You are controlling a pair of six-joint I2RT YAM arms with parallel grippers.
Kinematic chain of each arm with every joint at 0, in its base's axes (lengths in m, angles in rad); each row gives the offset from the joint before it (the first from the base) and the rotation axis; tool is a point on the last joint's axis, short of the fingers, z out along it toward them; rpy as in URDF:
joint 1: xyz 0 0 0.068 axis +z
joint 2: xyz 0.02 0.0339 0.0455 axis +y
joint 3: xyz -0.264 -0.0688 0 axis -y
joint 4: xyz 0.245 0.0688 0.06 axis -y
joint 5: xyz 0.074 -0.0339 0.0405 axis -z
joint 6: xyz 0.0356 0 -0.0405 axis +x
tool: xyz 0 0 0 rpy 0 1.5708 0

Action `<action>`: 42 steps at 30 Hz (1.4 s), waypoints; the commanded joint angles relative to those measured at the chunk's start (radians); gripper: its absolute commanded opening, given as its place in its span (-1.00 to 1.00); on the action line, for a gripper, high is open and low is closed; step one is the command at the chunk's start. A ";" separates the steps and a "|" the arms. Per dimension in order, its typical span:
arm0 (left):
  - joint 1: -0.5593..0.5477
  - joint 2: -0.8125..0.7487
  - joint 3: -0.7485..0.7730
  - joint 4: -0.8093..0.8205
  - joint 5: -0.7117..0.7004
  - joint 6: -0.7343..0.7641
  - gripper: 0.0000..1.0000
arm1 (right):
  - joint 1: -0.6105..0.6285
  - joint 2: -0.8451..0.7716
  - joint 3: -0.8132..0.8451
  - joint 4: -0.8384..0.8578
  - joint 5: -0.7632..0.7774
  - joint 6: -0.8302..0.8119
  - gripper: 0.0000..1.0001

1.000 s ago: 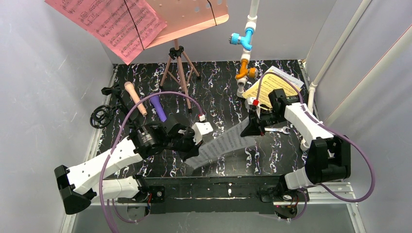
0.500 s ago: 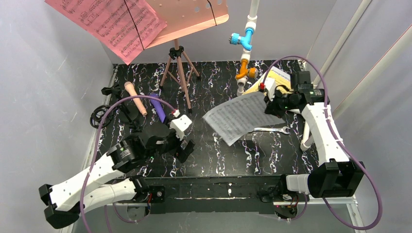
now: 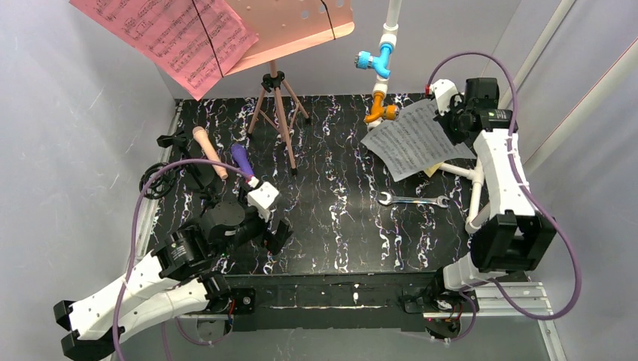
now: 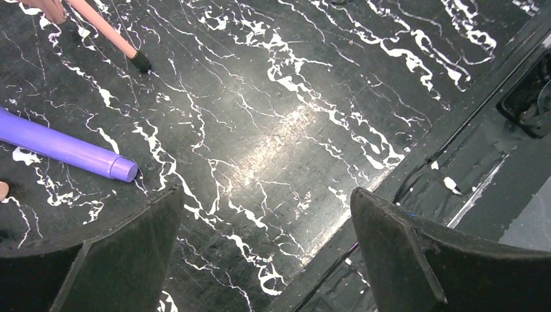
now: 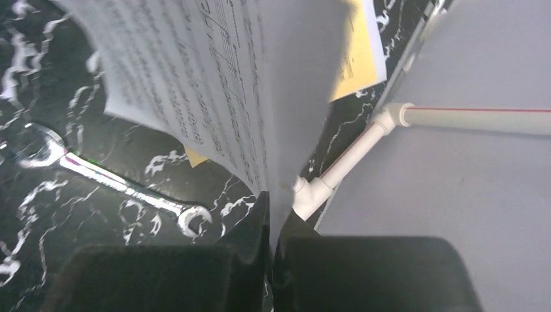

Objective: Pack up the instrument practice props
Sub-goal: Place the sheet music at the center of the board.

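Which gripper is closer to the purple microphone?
Left. The left gripper hangs open just beside the purple microphone; the right gripper holds a white sheet at the far right corner.

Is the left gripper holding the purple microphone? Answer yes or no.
No, the left gripper stands open over the table, with the purple microphone lying apart beside it.

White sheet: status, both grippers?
Right gripper shut on white sheet, held over yellow sheet. Left gripper open, empty. Wrench apart, not blocking.
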State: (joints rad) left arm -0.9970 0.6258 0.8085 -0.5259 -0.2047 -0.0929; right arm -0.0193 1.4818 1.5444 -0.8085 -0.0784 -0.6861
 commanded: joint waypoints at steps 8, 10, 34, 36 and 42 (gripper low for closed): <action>-0.002 -0.113 -0.037 0.008 -0.033 -0.052 0.99 | 0.077 0.066 -0.052 0.366 0.349 0.144 -0.97; -0.002 -0.113 -0.037 0.006 -0.035 -0.052 0.99 | 0.103 0.071 -0.079 0.419 0.397 0.146 -0.97; -0.002 -0.229 -0.062 0.075 0.059 -0.111 0.99 | 0.156 0.371 -0.136 0.716 0.698 0.279 -0.02; -0.002 -0.258 -0.072 0.091 0.049 -0.126 0.99 | 0.155 0.314 -0.178 0.693 0.637 0.324 0.48; -0.002 -0.222 -0.053 0.075 0.047 -0.124 0.99 | 0.154 0.213 -0.239 0.670 0.552 0.377 0.68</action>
State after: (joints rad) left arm -0.9970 0.3790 0.7471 -0.4629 -0.1635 -0.2100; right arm 0.1326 1.8027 1.3243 -0.1455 0.5423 -0.3771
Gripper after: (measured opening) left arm 0.995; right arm 0.815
